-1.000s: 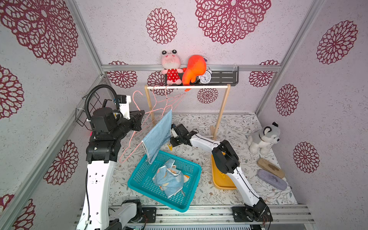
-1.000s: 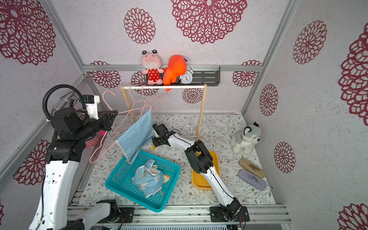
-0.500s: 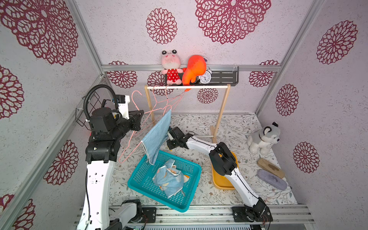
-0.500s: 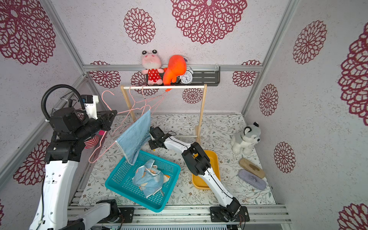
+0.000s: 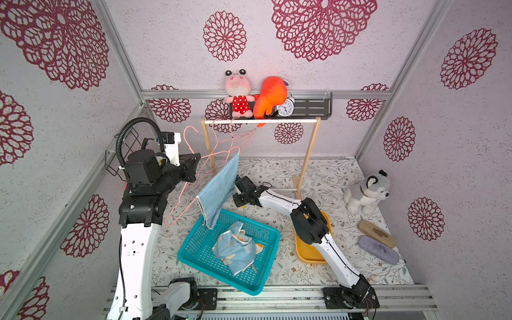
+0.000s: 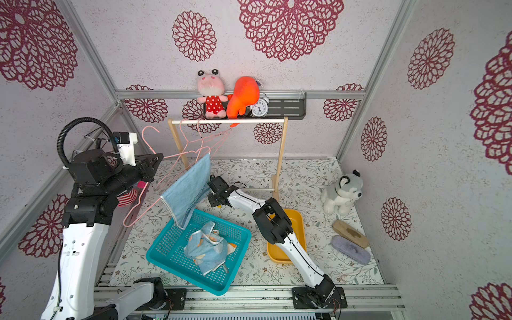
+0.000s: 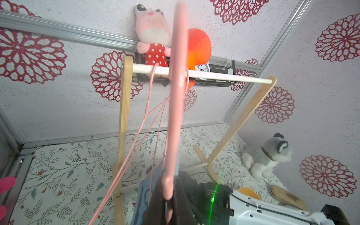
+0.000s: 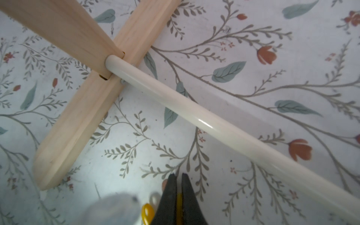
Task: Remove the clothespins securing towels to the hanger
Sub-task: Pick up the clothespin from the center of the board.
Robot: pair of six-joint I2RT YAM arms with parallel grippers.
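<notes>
In a top view: L gripper (image 5: 194,163) clamps pink hanger (image 5: 167,224), blue towel (image 5: 219,191) draped on it; crumpled towel (image 5: 235,246) already in basket (image 5: 194,266). L wrist: same grip on hanger (image 7: 176,97). R wrist: R gripper (image 8: 177,181) pinches yellow clothespin (image 8: 179,200) on table; lift prob. left.

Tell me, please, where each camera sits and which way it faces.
Both top views: high behind the arms, overlooking rack, basket, left arm, right arm.
Left wrist: looks forward past the pink hanger in the left gripper.
Right wrist: looks down at the rack's foot; right gripper pinches a clothespin.
Shared: all show the rack.
</notes>
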